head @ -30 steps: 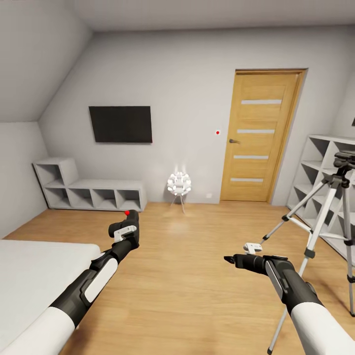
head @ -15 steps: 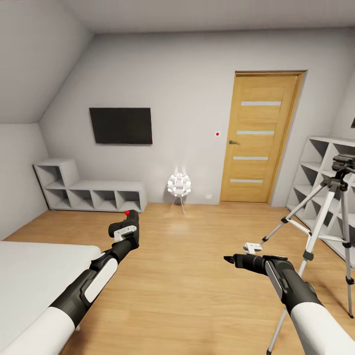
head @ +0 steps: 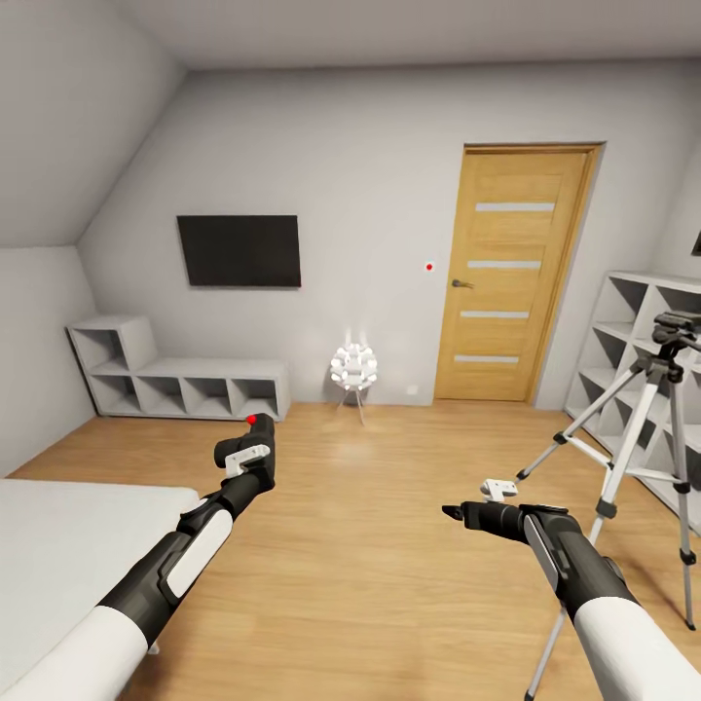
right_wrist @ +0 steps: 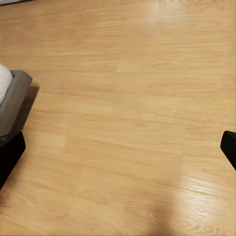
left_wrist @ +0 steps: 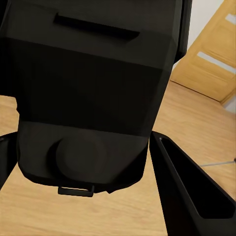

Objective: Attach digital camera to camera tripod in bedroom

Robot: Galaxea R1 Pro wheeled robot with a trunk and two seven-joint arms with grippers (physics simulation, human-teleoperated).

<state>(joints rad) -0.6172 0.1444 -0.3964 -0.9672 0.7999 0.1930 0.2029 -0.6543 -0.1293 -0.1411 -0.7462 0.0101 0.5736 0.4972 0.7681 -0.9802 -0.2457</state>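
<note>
Black digital camera (head: 245, 445) stands upright, red button up, clamped in our left claw (head: 249, 458); right claw (head: 454, 511) gapes, empty.

Light wood plank floor (head: 389, 545) extending beneath both grippers and on to the far wall. Bed (head: 68, 545) with white mattress, resting on the floor beside and below the left gripper (head: 245, 450); its grey corner (right_wrist: 12, 98) is visible on the planks in the right wrist view. Camera tripod (head: 647, 428) standing on the floor beyond and outboard of the right gripper (head: 453, 511), legs spread, next to the tall grey cube shelves (head: 638, 370). Low grey cube shelves (head: 185, 385) and small white-ball lamp (head: 353, 368) on the floor well ahead of the left gripper, at the far wall
</note>
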